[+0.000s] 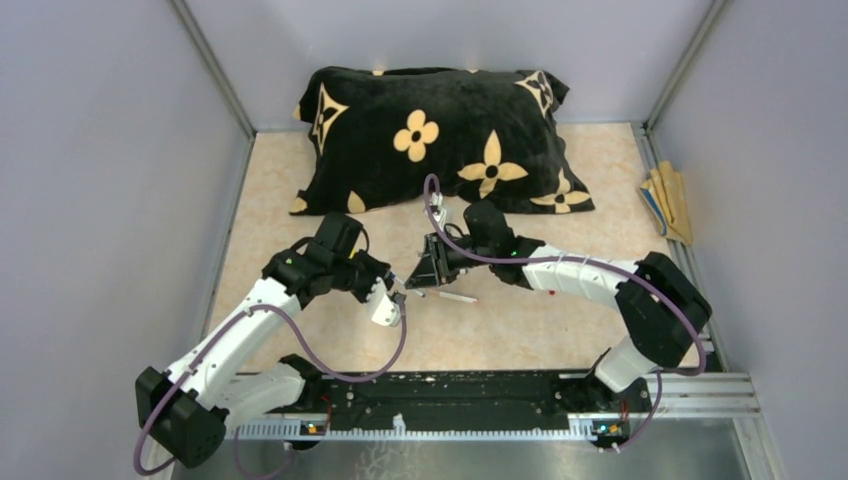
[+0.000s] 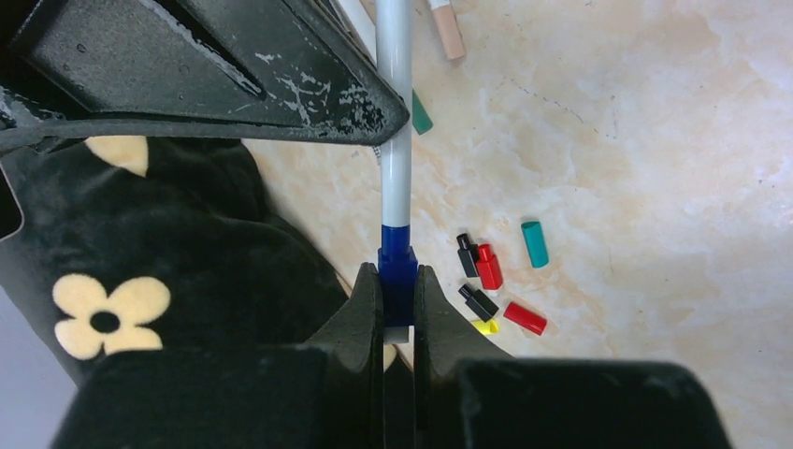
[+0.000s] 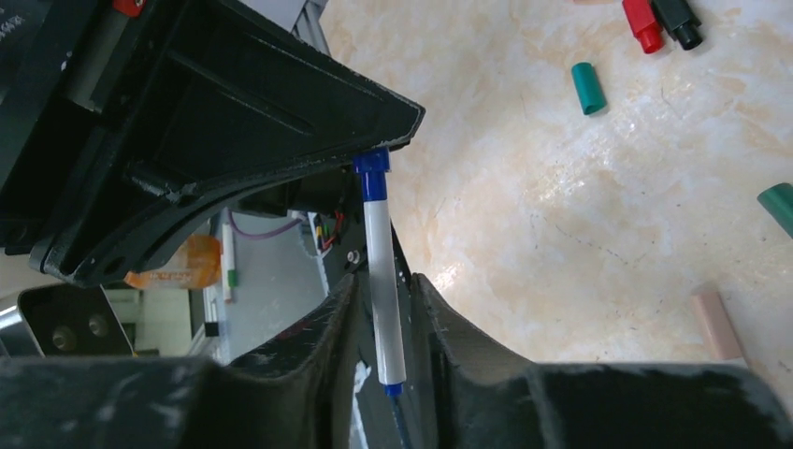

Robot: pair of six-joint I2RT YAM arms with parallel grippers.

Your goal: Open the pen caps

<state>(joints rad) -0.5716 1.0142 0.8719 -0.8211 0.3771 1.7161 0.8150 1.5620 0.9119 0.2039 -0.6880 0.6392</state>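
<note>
While the desk [image 1: 560,330] is the biggest surface in view, the black flowered pillow [image 1: 430,130] fills its 12 o'clock end. Both arms meet just short of the pillow, near the desk's middle.

The left end effector [image 2: 397,276] is pinched narrow on the blue cap [image 2: 397,257] of 1 pen [image 2: 396,168], its jaws flat against the cap's sides. The right end effector [image 3: 383,299] straddles the white barrel of that same pen. Its fingers lie close on both sides, but I cannot tell whether they press the barrel or stand just off it. So the pen hangs above the desk between the 2, and the cap looks seated, the pull not yet made.

The risk, as I judge it, sits on the right side. Without a firm hold there, a pull by the left would drag the whole pen along instead of freeing the cap, or the barrel could slip out and drop. A pull off the pen's axis could jam the cap or bend the barrel.

At 3 o'clock of the clamped cap, seen from the left wrist, lie the loose caps [image 2: 525,318] in red, black, teal and yellow, already off.
</note>
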